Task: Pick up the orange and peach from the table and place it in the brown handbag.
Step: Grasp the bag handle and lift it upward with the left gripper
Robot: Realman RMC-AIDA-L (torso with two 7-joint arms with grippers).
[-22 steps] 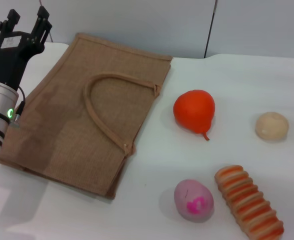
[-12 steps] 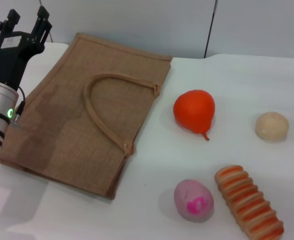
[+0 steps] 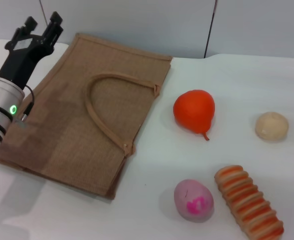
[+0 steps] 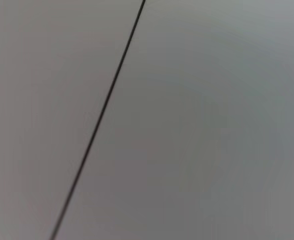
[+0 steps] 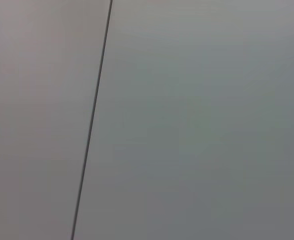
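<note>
The brown handbag (image 3: 82, 120) lies flat on the white table, its light-tan strap (image 3: 99, 107) looped on top. The orange (image 3: 194, 111) sits to its right, stem tip pointing toward me. The peach (image 3: 193, 200), pale pink with a magenta blotch, lies nearer me. My left gripper (image 3: 41, 26) is open, raised above the bag's far left corner, and holds nothing. My right gripper is out of view. Both wrist views show only a grey wall with a dark seam.
An orange-and-cream striped ridged loaf (image 3: 249, 209) lies right of the peach. A beige round lump (image 3: 271, 126) sits at the far right. A grey wall stands behind the table (image 3: 237, 80).
My left gripper has moved to the right and slightly down, toward the bag's far left corner. The fruit and the bag have not moved.
</note>
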